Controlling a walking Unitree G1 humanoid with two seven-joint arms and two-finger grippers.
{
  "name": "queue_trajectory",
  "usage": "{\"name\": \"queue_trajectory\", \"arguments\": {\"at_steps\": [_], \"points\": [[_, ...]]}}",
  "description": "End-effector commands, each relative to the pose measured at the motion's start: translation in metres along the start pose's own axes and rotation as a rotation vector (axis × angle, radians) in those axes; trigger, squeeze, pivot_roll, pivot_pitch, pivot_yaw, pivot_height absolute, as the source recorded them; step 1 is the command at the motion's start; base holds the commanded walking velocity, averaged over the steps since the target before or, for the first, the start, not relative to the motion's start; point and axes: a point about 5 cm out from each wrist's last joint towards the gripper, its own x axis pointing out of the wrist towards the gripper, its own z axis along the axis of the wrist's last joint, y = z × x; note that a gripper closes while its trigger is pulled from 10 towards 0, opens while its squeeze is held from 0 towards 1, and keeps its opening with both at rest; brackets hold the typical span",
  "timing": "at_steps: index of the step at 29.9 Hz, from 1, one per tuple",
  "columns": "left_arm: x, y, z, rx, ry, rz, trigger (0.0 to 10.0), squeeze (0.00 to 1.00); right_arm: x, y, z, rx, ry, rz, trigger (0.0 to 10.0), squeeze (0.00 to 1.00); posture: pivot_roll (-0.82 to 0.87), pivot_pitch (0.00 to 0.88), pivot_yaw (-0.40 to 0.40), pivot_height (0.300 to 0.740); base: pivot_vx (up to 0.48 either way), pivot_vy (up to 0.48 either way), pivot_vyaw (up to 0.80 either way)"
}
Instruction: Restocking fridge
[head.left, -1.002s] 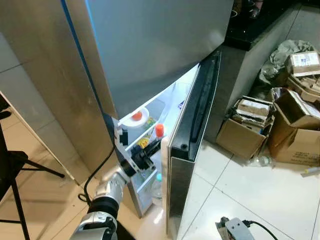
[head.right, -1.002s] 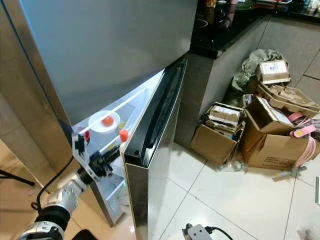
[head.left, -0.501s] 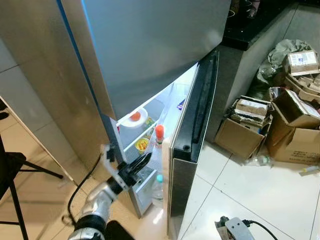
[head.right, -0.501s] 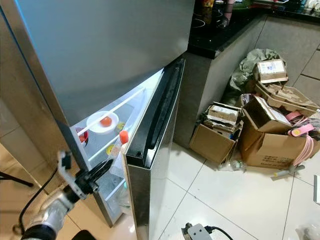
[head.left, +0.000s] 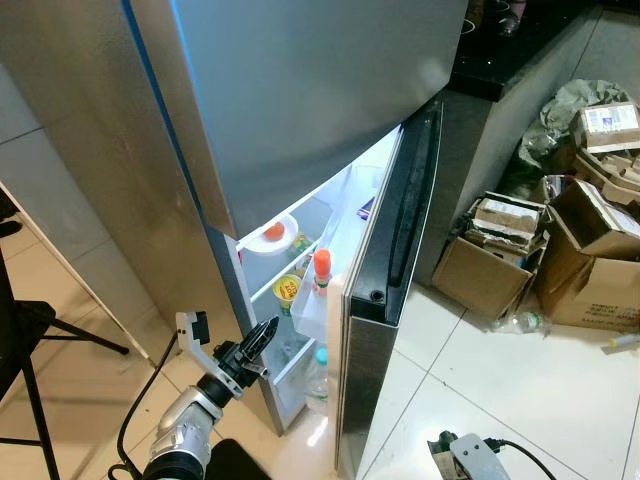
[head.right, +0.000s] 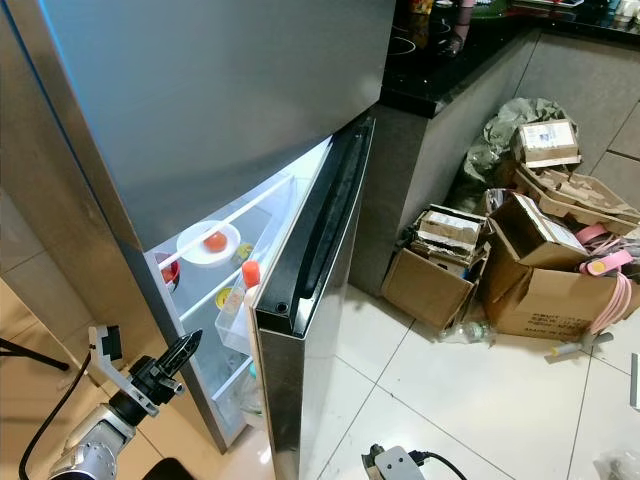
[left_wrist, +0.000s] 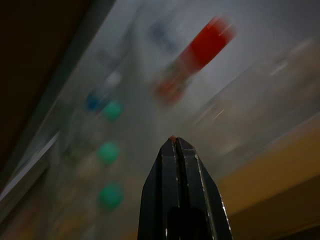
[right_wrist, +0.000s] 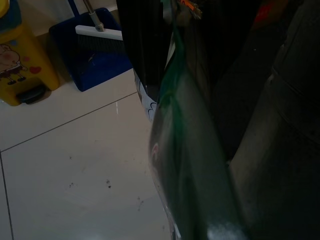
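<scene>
Left gripper is hanging low at about 7 o'clock in the head view, just outside the open fridge, fingers pressed together with nothing between them; the left wrist view is showing the two black fingers meeting at the tip. It is pointing up toward 1 o'clock, at the lit compartment.

Right gripper is showing in its own wrist view, dark and close. A green-tinted plastic bag is hanging from the black fingers, and they appear to be gripping it, though the contact point is hard to make out. Behind it: a tiled floor, a blue dustpan and a yellow bin.

The restock target is sitting just past the left fingertips, at their 1 o'clock: the orange-capped bottle is standing upright at the front of the fridge, beside the inner face of the lower door, near but not touching the gripper. A yellow cup is sitting just at its 9 o'clock. Below, at 5 o'clock from the gripper, a green-capped bottle is standing. Farther in, at 12 o'clock from the gripper, a white plate is carrying a tomato.

Beyond the door, at 3 o'clock, cardboard boxes are piled on the floor against a dark counter.
</scene>
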Motion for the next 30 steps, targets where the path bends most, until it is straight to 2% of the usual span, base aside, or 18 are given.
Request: {"name": "queue_trajectory", "arguments": {"at_steps": [1,2,4,7,8,9,10,11,13,14,15,16,17,18,19,23,30], "points": [[-0.004,-0.001,-0.013,0.001,0.053,0.033,10.0,0.00,0.000,0.002,0.001,0.013,-0.013,0.010,10.0,0.00,-0.03,0.000,-0.018,0.740,0.000,0.000,0.00],[-0.004,-0.001,-0.013,0.001,0.053,0.033,10.0,0.00,0.000,0.002,0.001,0.013,-0.013,0.010,10.0,0.00,-0.03,0.000,-0.018,0.740,0.000,0.000,0.00],[-0.014,0.005,-0.026,0.007,0.123,0.138,10.0,0.00,0.000,0.002,0.001,0.018,-0.012,0.012,10.0,0.00,-0.03,0.000,-0.016,0.740,0.000,0.000,0.00],[-0.018,0.009,-0.029,0.010,0.142,0.197,10.0,0.00,0.000,0.002,0.001,0.019,-0.012,0.012,10.0,0.00,-0.03,0.000,-0.016,0.740,0.000,0.000,0.00],[-0.029,0.014,-0.038,-0.017,0.188,0.291,10.0,0.00,0.000,0.002,0.001,0.019,-0.011,0.012,10.0,0.00,-0.03,0.000,-0.016,0.740,0.000,0.000,0.00],[-0.029,0.014,-0.038,-0.017,0.188,0.291,10.0,0.00,0.000,0.002,0.001,0.019,-0.011,0.012,10.0,0.00,-0.03,0.000,-0.016,0.740,0.000,0.000,0.00],[-0.039,0.019,-0.045,-0.041,0.223,0.370,10.0,0.00,0.000,0.002,0.001,0.017,-0.011,0.012,10.0,0.00,-0.03,0.000,-0.017,0.740,0.000,0.000,0.00],[-0.039,0.019,-0.045,-0.041,0.223,0.370,10.0,0.00,0.000,0.002,0.001,0.017,-0.011,0.012,10.0,0.00,-0.03,0.000,-0.017,0.740,0.000,0.000,0.00],[-0.062,0.026,-0.061,-0.085,0.304,0.514,10.0,0.00,0.001,0.003,0.001,0.013,-0.010,0.011,10.0,0.00,-0.04,0.000,-0.016,0.740,0.000,0.000,0.00],[-0.062,0.026,-0.061,-0.085,0.304,0.514,10.0,0.00,0.001,0.003,0.001,0.013,-0.010,0.011,10.0,0.00,-0.04,0.000,-0.016,0.740,0.000,0.000,0.00],[-0.072,0.027,-0.067,-0.105,0.331,0.568,10.0,0.00,0.001,0.003,0.001,0.011,-0.009,0.010,10.0,0.00,-0.04,0.000,-0.016,0.740,0.000,0.000,0.00],[-0.072,0.027,-0.067,-0.105,0.331,0.568,10.0,0.00,0.001,0.003,0.001,0.011,-0.009,0.010,10.0,0.00,-0.04,0.000,-0.016,0.740,0.000,0.000,0.00],[-0.082,0.028,-0.074,-0.132,0.358,0.619,10.0,0.00,0.001,0.003,0.001,0.009,-0.008,0.010,10.0,0.00,-0.04,0.000,-0.016,0.740,0.000,0.000,0.00],[-0.082,0.028,-0.074,-0.132,0.358,0.619,10.0,0.00,0.001,0.003,0.001,0.009,-0.008,0.010,10.0,0.00,-0.04,0.000,-0.016,0.740,0.000,0.000,0.00],[-0.090,0.027,-0.083,-0.162,0.382,0.667,10.0,0.00,0.001,0.003,0.001,0.006,-0.007,0.008,10.0,0.00,-0.04,0.000,-0.017,0.740,0.000,0.000,0.00],[-0.101,0.024,-0.093,-0.195,0.413,0.728,10.0,0.00,0.001,0.002,0.000,0.001,-0.006,0.006,10.0,0.00,-0.04,0.000,-0.017,0.740,-0.076,0.000,0.00],[-0.106,0.026,-0.094,-0.207,0.403,0.769,10.0,0.00,0.001,0.002,0.000,-0.009,-0.004,0.003,10.0,0.00,-0.04,0.000,-0.016,0.740,-0.334,0.000,0.00]]}}
